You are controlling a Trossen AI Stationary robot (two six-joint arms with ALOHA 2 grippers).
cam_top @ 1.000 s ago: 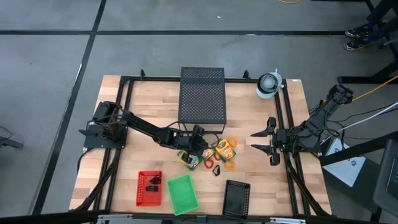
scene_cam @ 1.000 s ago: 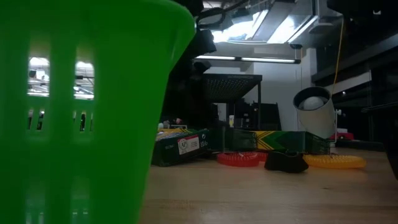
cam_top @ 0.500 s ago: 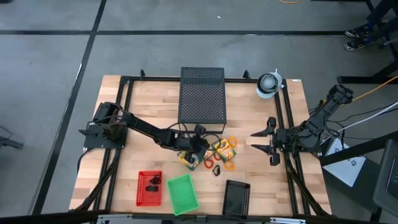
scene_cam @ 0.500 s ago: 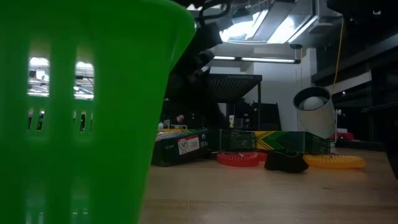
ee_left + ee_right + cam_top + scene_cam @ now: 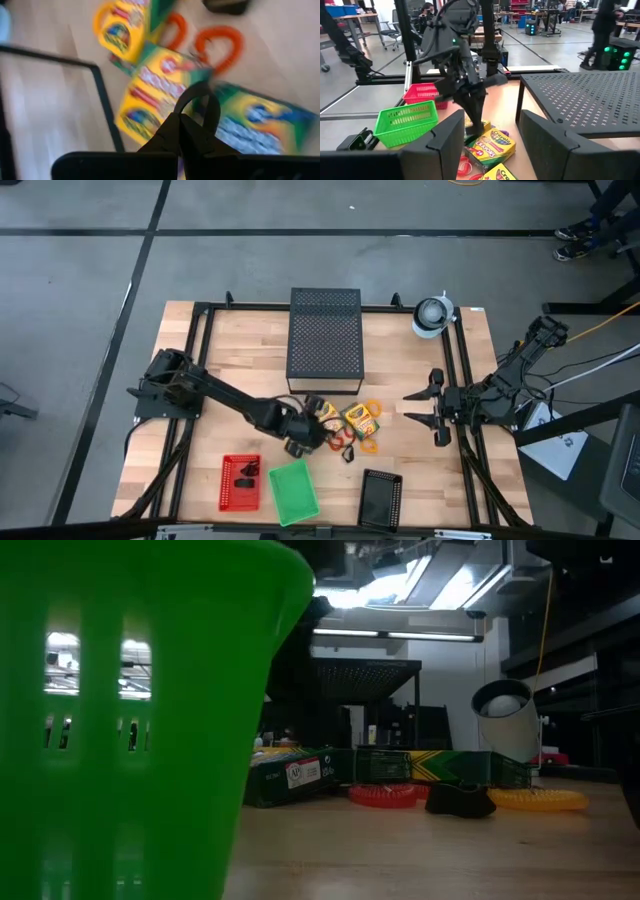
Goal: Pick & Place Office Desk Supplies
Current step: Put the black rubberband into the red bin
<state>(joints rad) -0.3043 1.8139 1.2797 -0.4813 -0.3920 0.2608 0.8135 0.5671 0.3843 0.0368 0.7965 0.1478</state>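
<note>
Yellow-and-green crayon boxes (image 5: 362,418) lie mid-table among orange rings (image 5: 373,408), a red ring (image 5: 345,442) and a black clip (image 5: 348,455). My left gripper (image 5: 308,432) hangs over the left side of this heap, slanting down, and is shut on a thin dark ring (image 5: 200,87). The right wrist view shows its tips (image 5: 477,124) just above a crayon box (image 5: 492,142). My right gripper (image 5: 425,408) waits open at the table's right, holding nothing. My left gripper pinches the thin dark ring by one stretch of its rim (image 5: 179,106) between its two fingertips (image 5: 172,131). The fingers slant down from the table's left. The rest of the loop stands out beyond the tips, clear of the crayon boxes (image 5: 150,95) below.
A large black perforated box (image 5: 325,335) stands at the far middle, and a white roll (image 5: 433,315) at the far right. Along the near edge sit a red basket (image 5: 240,482), a green basket (image 5: 293,490) and a black basket (image 5: 380,498). The green basket (image 5: 130,720) fills the low view's left.
My left gripper has drawn back from the far side of the heap toward the table's near edge and a little left. It has also risen. The crayon boxes, rings and clip on the table lie as before.
</note>
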